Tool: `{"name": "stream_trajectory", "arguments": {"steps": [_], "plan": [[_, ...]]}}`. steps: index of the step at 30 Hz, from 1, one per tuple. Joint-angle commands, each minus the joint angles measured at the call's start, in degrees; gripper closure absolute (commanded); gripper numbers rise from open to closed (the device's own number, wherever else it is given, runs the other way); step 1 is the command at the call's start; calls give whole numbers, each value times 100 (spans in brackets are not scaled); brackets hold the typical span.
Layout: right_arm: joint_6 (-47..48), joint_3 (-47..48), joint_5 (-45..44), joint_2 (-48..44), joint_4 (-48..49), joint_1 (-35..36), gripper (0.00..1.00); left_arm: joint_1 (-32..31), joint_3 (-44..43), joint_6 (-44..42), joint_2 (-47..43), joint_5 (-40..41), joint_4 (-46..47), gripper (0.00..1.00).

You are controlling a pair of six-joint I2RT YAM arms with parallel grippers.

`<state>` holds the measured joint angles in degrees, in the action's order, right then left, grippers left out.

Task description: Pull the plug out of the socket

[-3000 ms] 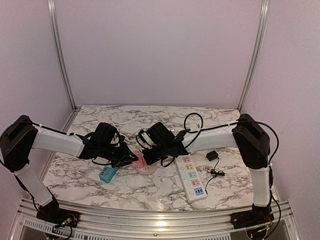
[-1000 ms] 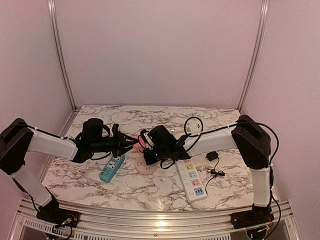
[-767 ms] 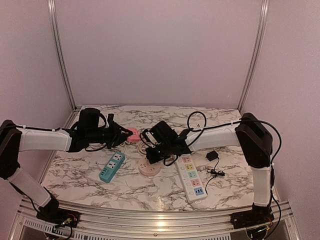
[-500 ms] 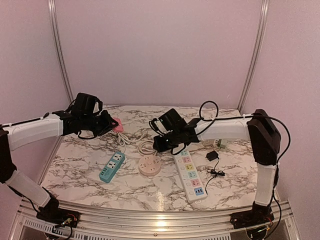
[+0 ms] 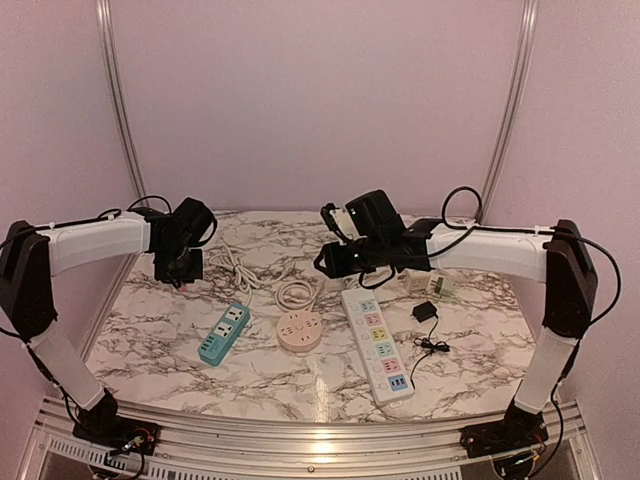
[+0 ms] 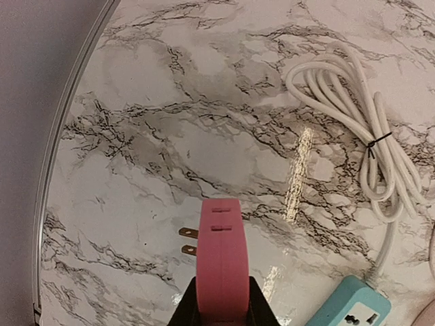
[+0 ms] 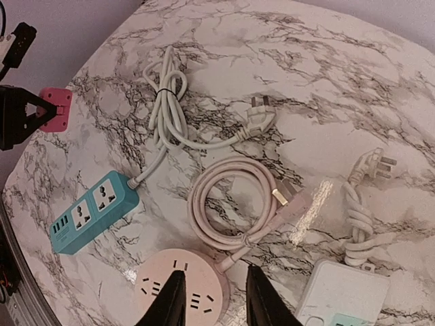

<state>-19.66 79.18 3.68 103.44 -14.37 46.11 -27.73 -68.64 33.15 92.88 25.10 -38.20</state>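
My left gripper (image 6: 222, 307) is shut on a pink plug (image 6: 219, 255) whose two brass prongs stick out to the left, free in the air above the marble. From above, the left gripper (image 5: 182, 264) hangs over the table's far left. In the right wrist view the plug (image 7: 56, 109) shows at the left edge. The round pink socket (image 5: 299, 331) lies flat with nothing plugged into it. My right gripper (image 7: 214, 302) stands open above the socket (image 7: 180, 288), nothing between its fingers. Seen from above, the right gripper (image 5: 335, 261) is high, behind the socket.
A teal power strip (image 5: 223, 333) lies left of the socket, with its white cable bundle (image 5: 232, 262) behind. The socket's coiled pink cord (image 7: 234, 204) sits behind it. A long white power strip (image 5: 377, 343) and a small black adapter (image 5: 424, 312) lie to the right.
The left gripper has carried the pink plug off the round socket, up and to the far left. The right gripper has left the socket, opened, and risen back and right.
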Motion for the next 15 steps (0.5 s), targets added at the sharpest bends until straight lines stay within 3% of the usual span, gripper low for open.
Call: {"name": "stream_trajectory", "arguments": {"steps": [1, 12, 15], "plan": [[52, -296, 46, -339, 130, -236, 69, 22, -58, -227, 380, 695, -711, 96], [84, -680, 62, -795, 95, -417, 68, 4, -283, -291, 1255, 507, -666, 78], [102, -660, 48, -813, 77, -426, 68, -4, -287, -300, 1319, 432, -622, 63]]}}
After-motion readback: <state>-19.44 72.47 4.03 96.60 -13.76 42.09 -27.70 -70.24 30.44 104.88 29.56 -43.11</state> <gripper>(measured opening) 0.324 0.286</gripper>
